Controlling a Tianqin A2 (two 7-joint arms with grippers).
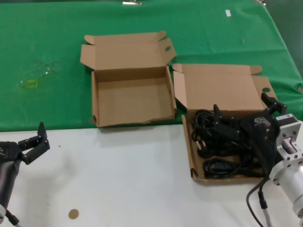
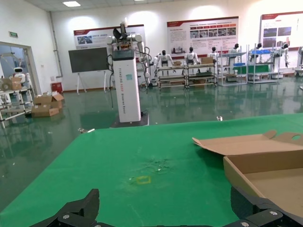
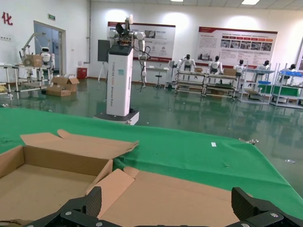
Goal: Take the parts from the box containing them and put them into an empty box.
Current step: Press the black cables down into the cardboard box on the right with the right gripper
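Several black power cords, the parts (image 1: 213,144), lie tangled in the long low cardboard box (image 1: 186,142) at the right, whose lid (image 1: 220,87) is flipped back. My right gripper (image 1: 242,109) hovers over those cords, open, with nothing between its fingers; in the right wrist view the right gripper (image 3: 168,205) looks across the lid (image 3: 184,198). The empty box (image 1: 132,97) stands open in the middle; it also shows as the empty box (image 2: 265,168) and the empty box (image 3: 42,179). My left gripper (image 1: 39,142) waits open at the near left, above the white table.
A green cloth (image 1: 47,56) covers the far half of the table, with a yellow mark (image 1: 28,84) on it. The near half is white table (image 1: 123,179) with a small brown spot (image 1: 73,213). The right arm's cable (image 1: 258,198) hangs near the front right.
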